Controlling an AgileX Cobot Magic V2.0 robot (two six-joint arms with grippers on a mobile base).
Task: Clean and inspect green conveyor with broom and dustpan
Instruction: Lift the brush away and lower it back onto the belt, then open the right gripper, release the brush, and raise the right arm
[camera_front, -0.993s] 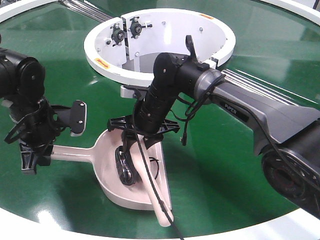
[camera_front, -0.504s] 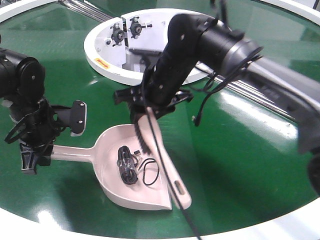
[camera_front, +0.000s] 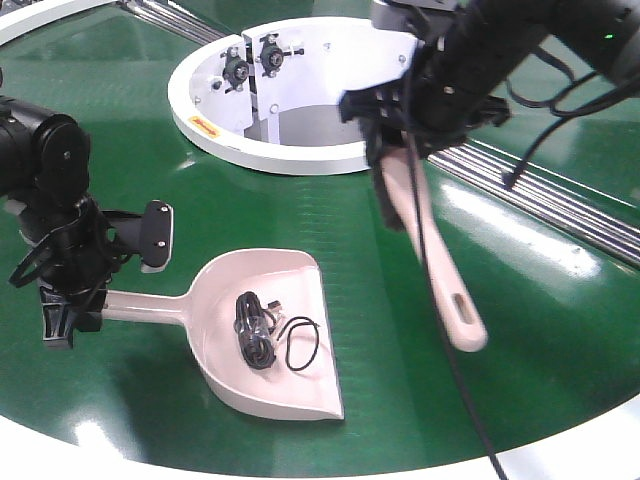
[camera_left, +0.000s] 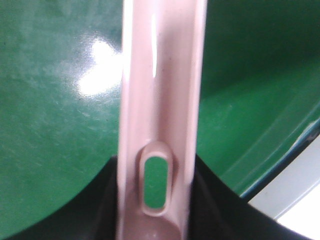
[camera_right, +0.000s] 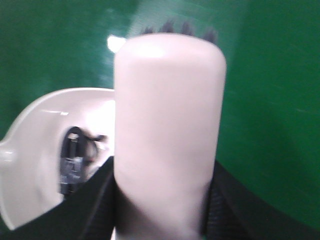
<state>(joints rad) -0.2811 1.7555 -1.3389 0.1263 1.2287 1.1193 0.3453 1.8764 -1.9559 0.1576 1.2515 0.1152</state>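
The green conveyor (camera_front: 560, 330) is the big thing here, shiny belt surface spread out under both sets of my jaws. Its white ring opening (camera_front: 300, 155) sits just left of the jaws on my right gripper (camera_front: 395, 140), and the chrome rollers (camera_front: 540, 190) run off to their right.

Next is the dustpan (camera_front: 250, 385). My left gripper (camera_front: 70, 310) has its jaws clamped on the end of the long handle. The pan lies on the surface, reaching out to the right of those jaws.

Then the broom (camera_front: 435, 260). My right jaws are closed on its head end, and the handle slants down away from them, well apart from the pan.

The small stuff is a black tangled cord (camera_front: 255, 325) and a thin black loop (camera_front: 300, 345) inside the pan, right of my left jaws.
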